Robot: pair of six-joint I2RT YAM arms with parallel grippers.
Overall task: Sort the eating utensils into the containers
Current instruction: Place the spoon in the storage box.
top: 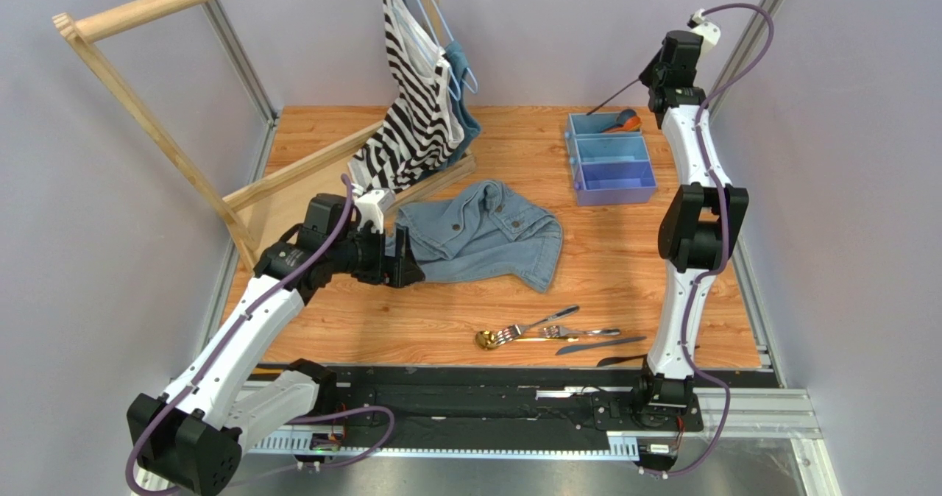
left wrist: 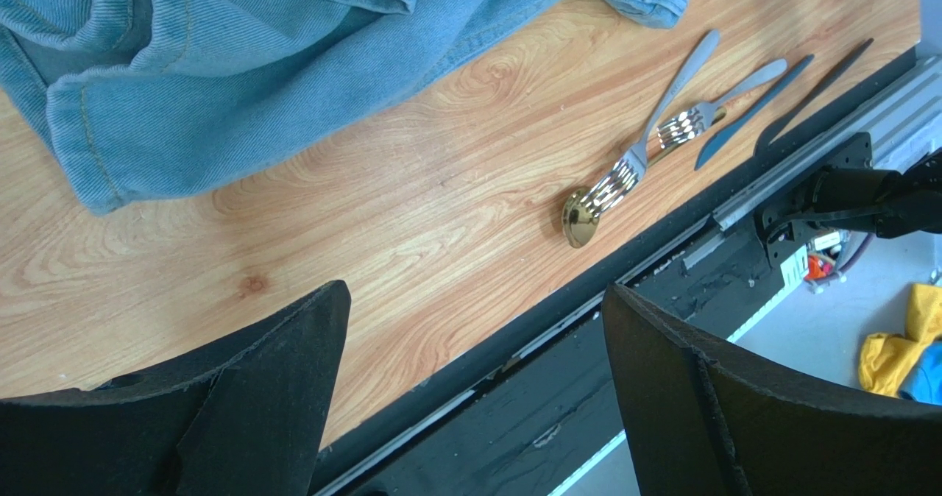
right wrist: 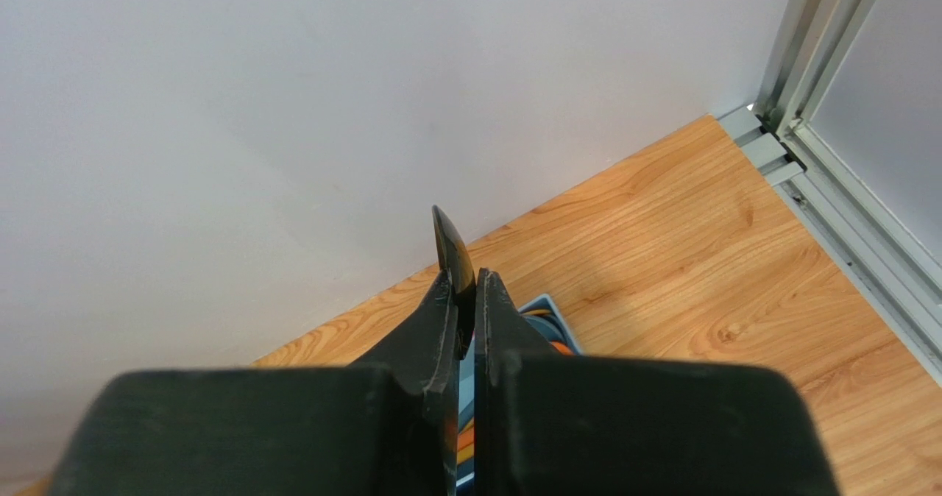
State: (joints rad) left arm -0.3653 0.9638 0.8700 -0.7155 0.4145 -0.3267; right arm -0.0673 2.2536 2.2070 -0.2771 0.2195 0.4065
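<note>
Right pincer (right wrist: 466,297) was clamped tight on a dark knife (right wrist: 452,251), blade tip poking out past the fingertips toward the wall. The light blue tray (top: 616,196) lay just beneath that pincer, with an orange spoon (top: 626,124) in the compartment farthest from me. Left pincer (left wrist: 475,297) gaped wide and held nothing. The denim garment (left wrist: 221,77) lay ahead of it to one side, and the loose cutlery was well ahead to the other: gold spoon (left wrist: 578,218), two silver forks (left wrist: 663,121), two dark knives (left wrist: 752,115). One fork's tines touched the spoon bowl. I judged all pieces light, stiff and slick, lying flat on the tabletop (left wrist: 420,187). Best hold looked to be across a handle near mid-length, starting with an outer knife clear of the overlap. A grip near either end would likely let the piece pivot.
</note>
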